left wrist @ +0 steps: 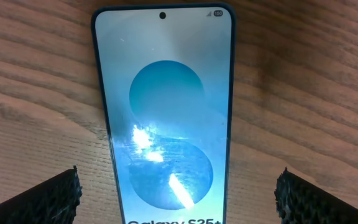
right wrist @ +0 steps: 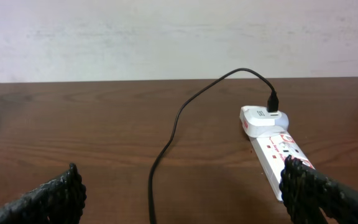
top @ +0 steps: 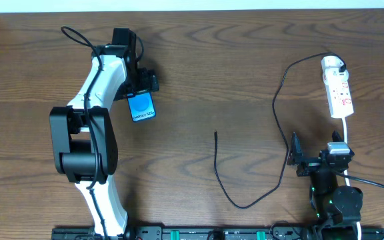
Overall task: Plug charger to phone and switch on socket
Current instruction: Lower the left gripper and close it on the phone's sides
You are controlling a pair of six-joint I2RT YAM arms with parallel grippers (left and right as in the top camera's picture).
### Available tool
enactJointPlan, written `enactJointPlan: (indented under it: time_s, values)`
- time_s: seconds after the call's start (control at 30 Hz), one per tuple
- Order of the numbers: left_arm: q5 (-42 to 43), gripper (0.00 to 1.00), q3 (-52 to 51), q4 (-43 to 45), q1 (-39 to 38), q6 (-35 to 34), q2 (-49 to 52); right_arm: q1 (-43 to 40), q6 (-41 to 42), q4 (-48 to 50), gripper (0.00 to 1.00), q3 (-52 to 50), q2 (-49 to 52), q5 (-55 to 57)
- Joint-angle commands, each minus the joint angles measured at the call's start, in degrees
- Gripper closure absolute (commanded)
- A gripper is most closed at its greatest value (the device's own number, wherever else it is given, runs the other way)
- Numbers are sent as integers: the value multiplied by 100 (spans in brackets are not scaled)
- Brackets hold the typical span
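The job looks to be at its start: the left gripper (left wrist: 180, 202) hangs over the phone (left wrist: 166, 118) at 10 o'clock, fingers wide apart and not touching it, and the right gripper (right wrist: 185, 202) sits at 4 o'clock, fingers apart and empty. Next, the left fingers probably must squeeze the phone's long edges softly, since the plug tip (top: 216, 134) lies loose near the middle, well apart from it. There is one phone, one charger (top: 216, 152) and one white power strip (top: 339, 92) at 2 o'clock.
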Motion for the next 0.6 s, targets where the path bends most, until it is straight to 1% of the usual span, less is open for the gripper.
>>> enactJointPlan:
  time_s: [0.0, 0.1, 0.57]
  values:
    - [-111, 1, 87, 7, 24, -96, 87, 50, 57, -22, 1, -7, -33, 44]
    - [-221, 1, 83, 37, 26, -96, 103, 50, 57, -22, 1, -7, -33, 44]
    - [-219, 1, 59, 57, 24, -31, 118, 50, 57, -20, 1, -7, -33, 44]
